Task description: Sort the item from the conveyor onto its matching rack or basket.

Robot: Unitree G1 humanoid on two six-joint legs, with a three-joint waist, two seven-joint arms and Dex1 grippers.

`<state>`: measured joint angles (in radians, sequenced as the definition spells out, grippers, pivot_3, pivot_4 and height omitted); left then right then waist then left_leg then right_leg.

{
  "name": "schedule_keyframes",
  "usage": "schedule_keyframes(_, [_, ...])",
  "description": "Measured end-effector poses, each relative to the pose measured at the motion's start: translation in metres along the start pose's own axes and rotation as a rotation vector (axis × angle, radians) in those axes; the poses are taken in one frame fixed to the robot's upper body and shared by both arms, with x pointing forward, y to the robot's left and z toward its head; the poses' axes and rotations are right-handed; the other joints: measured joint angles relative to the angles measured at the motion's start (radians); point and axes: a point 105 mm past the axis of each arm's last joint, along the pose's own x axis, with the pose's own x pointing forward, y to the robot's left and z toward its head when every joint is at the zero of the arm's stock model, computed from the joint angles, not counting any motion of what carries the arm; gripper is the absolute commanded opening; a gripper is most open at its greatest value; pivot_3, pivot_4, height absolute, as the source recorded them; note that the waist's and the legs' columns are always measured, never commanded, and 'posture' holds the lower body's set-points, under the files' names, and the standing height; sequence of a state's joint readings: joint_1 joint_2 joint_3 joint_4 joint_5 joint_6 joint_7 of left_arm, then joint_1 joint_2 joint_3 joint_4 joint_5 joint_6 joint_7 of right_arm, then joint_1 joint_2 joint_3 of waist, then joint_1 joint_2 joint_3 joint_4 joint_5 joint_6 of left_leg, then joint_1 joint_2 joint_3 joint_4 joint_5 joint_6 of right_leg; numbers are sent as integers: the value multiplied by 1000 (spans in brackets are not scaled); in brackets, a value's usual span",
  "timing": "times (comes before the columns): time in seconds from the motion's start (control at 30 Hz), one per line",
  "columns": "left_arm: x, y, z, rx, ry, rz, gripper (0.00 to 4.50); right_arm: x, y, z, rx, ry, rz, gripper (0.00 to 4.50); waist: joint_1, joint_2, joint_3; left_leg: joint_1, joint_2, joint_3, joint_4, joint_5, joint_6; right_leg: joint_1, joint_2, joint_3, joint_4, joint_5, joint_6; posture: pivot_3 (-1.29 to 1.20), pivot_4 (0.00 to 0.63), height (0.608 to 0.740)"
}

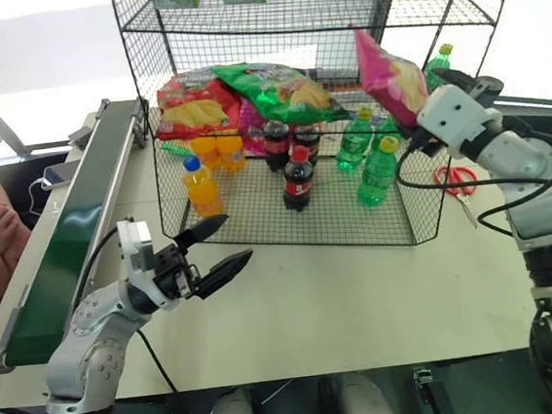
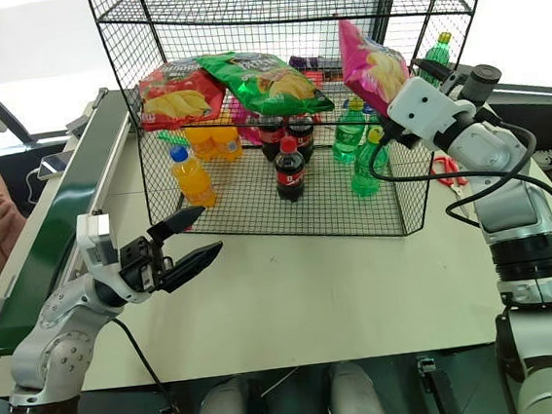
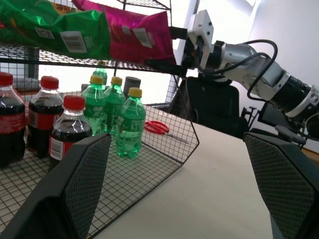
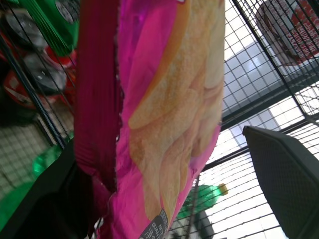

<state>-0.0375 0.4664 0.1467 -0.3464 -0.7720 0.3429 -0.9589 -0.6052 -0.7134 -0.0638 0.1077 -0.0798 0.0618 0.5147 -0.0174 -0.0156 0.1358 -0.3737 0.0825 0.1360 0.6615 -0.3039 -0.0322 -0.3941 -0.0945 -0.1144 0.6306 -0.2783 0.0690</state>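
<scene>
The magenta-pink chip bag [image 1: 391,80] stands tilted at the right end of the black wire rack's [image 1: 288,230] middle shelf, beside the green chip bag [image 1: 275,90]. The right tool [image 4: 164,164] sits at the bag's lower edge with its fingers spread wide, the bag between them and resting against one finger, not clamped. The left tool [image 1: 217,250] hovers released and empty over the bench [image 1: 344,298], near the green conveyor [image 1: 73,236].

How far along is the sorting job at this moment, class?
Done: the pink snack bag is off the conveyor and on the rack's middle shelf beside the green bag.
In hand: the right gripper stands open around it.
Left: pulling clear. The left gripper is open and holds nothing.
</scene>
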Motion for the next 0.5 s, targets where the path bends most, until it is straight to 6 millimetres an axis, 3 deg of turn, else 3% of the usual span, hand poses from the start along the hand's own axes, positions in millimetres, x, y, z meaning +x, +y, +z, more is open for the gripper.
schedule_keyframes(0.27, [-1, 2, -2, -3, 8, 8, 4500, -1, 2, 5, 93, -34, 10, 4419, 3, 0, 0, 0, 0, 0, 0, -1, 1, 0, 0, 0, 0, 0, 0, 0, 150, 726])
schedule_keyframes(0.37, [-1, 2, -2, -1, 11, 9, 4500, 0, 5, 5, 102, -38, 14, 3576, 2, 0, 0, 0, 0, 0, 0, -1, 1, 0, 0, 0, 0, 0, 0, 0, 150, 726])
schedule_keyframes(0.5, [-1, 3, -3, 0, 15, 12, 4500, -4, 10, 4, 95, -39, 26, 1725, 2, 0, 0, 0, 0, 0, 0, -1, 1, 0, 0, 0, 0, 0, 0, 0, 150, 726])
